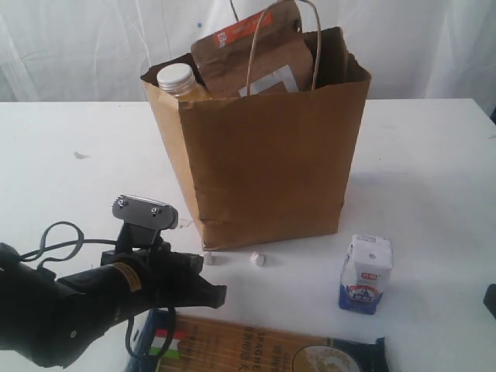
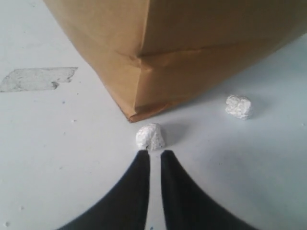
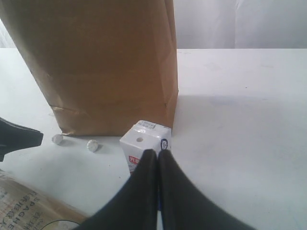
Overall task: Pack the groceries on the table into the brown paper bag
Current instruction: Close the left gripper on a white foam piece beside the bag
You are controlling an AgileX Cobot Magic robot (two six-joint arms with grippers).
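Left gripper point(image 2: 155, 154): black fingers a narrow slit apart with nothing between them, held low over the table point(image 2: 43, 158).
Just past its tips: a small white lump point(image 2: 150, 136), almost touching them, lies between the gripper and the bag.
Beyond the lump: the bottom corner of the brown paper bag point(image 2: 158, 57), standing upright on the table.
Off to one side: a second white lump point(image 2: 238, 106), also near the bag's base.
Near the left arm: the spaghetti pack point(image 1: 263, 347) lies flat at the table's front edge, partly under the arm.
Right gripper point(image 3: 157, 153): fingers pressed together, empty, their tips well away from the carton.
White-blue carton point(image 1: 366, 273): upright on the table, near the bag's front right corner but apart from it.
Inside the bag: the brown pouch with orange label point(image 1: 248, 54) sticks out of the top, with a white-capped container point(image 1: 177, 76) beside it.
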